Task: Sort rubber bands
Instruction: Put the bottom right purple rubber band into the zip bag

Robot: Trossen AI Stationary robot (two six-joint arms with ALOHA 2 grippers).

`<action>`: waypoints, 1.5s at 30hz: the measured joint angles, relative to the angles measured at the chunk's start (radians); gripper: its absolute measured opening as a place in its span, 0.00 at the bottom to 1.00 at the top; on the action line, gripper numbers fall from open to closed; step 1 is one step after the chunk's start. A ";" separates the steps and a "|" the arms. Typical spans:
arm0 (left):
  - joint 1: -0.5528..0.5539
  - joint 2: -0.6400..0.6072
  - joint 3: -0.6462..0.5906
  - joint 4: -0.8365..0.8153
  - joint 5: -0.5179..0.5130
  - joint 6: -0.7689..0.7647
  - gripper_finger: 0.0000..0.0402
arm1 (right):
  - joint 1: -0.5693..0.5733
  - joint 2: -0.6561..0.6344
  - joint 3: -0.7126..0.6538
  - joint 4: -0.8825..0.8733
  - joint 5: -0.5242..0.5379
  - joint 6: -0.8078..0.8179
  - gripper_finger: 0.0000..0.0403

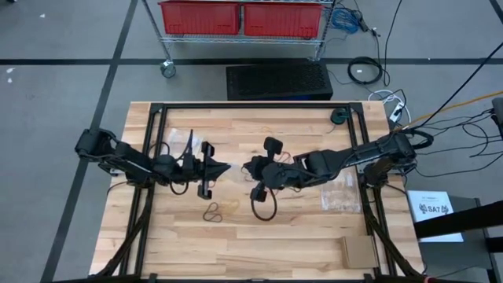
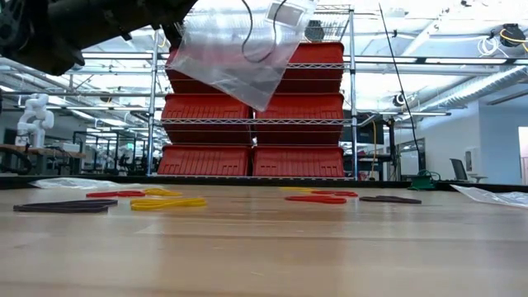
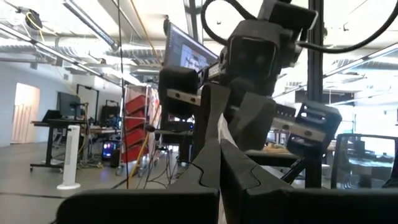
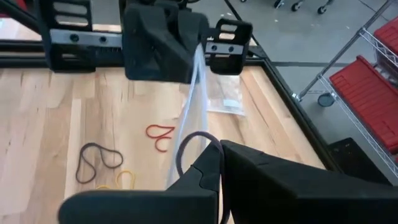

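Small thin rubber bands lying loose on pale wooden bench: black loop, yellow loop, red loop near one another, below raised arms. More red, yellow, black bands showing flat across bench in low view. Clear plastic bag hanging above bench, black band in right gripper. Left gripper and right gripper meeting mid-bench, left jaws closing tight on bag edge, right jaws on black band. Spare clear bags lying beside right arm.
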 joint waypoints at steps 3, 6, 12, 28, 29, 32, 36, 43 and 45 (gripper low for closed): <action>0.000 0.000 0.000 -0.002 0.000 0.000 0.00 | 0.008 0.000 0.000 0.003 0.015 0.002 0.00; 0.000 0.000 0.000 -0.011 -0.001 0.000 0.00 | 0.018 0.000 0.000 0.006 0.040 -0.001 0.00; 0.000 0.000 0.000 -0.017 -0.002 0.000 0.00 | 0.022 -0.001 0.000 0.011 0.055 -0.001 0.00; 0.010 0.000 0.000 -0.033 -0.012 0.000 0.00 | 0.029 -0.001 0.000 0.004 0.057 0.005 0.00; 0.010 0.000 0.000 -0.033 -0.012 0.000 0.00 | 0.029 -0.001 0.000 -0.001 0.055 0.005 0.00; 0.010 0.000 0.000 -0.033 -0.014 0.000 0.00 | 0.027 0.009 0.000 -0.002 0.051 0.005 0.00; 0.010 0.000 0.000 -0.032 -0.015 0.000 0.00 | 0.026 0.023 0.000 -0.014 0.048 0.005 0.00; 0.010 0.000 0.000 -0.032 -0.015 -0.003 0.00 | -0.010 0.027 0.000 -0.053 0.037 0.055 0.00; 0.010 0.000 0.000 -0.032 -0.015 -0.003 0.00 | -0.026 0.027 0.000 -0.052 0.019 0.057 0.01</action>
